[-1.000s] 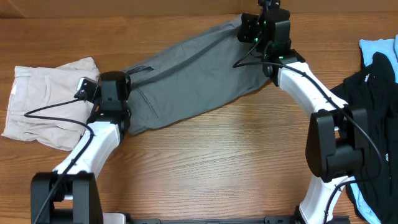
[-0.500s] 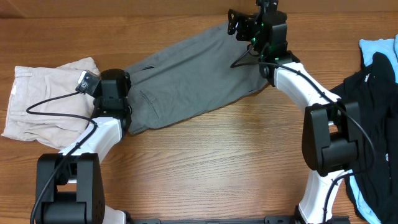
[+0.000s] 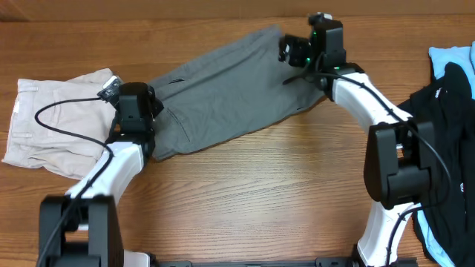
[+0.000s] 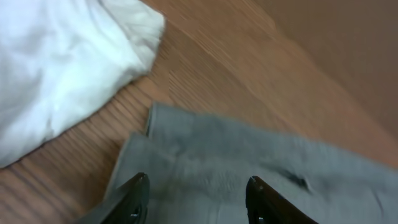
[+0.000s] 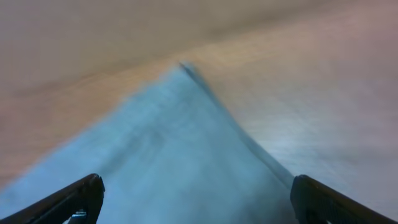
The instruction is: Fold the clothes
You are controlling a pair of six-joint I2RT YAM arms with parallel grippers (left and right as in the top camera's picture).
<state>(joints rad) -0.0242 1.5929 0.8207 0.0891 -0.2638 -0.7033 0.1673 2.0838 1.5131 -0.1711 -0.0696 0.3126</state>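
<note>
The clothes (image 3: 223, 89) are a grey pair of shorts lying flat in a diagonal band, from lower left to the far middle of the table. My left gripper (image 3: 148, 111) hovers over their near-left end. In the left wrist view it (image 4: 196, 193) is open, with grey cloth (image 4: 249, 155) under the gap between the two dark fingers. My right gripper (image 3: 287, 50) is over the far-right end of the shorts. Seen from the right wrist, it (image 5: 199, 196) stands wide open above the pointed corner of the cloth (image 5: 180, 143), holding nothing.
Cream-white folded shorts (image 3: 56, 122) lie at the left, close to my left arm, and show again in the left wrist view (image 4: 56, 62). A black garment (image 3: 445, 96) and a light-blue one (image 3: 449, 55) are piled at the right edge. The wooden table (image 3: 260, 193) stretches in front.
Both grippers have gone from shut to open and let go of the grey shorts. The right gripper came down a little; the cloth's far corner now lies flat.
</note>
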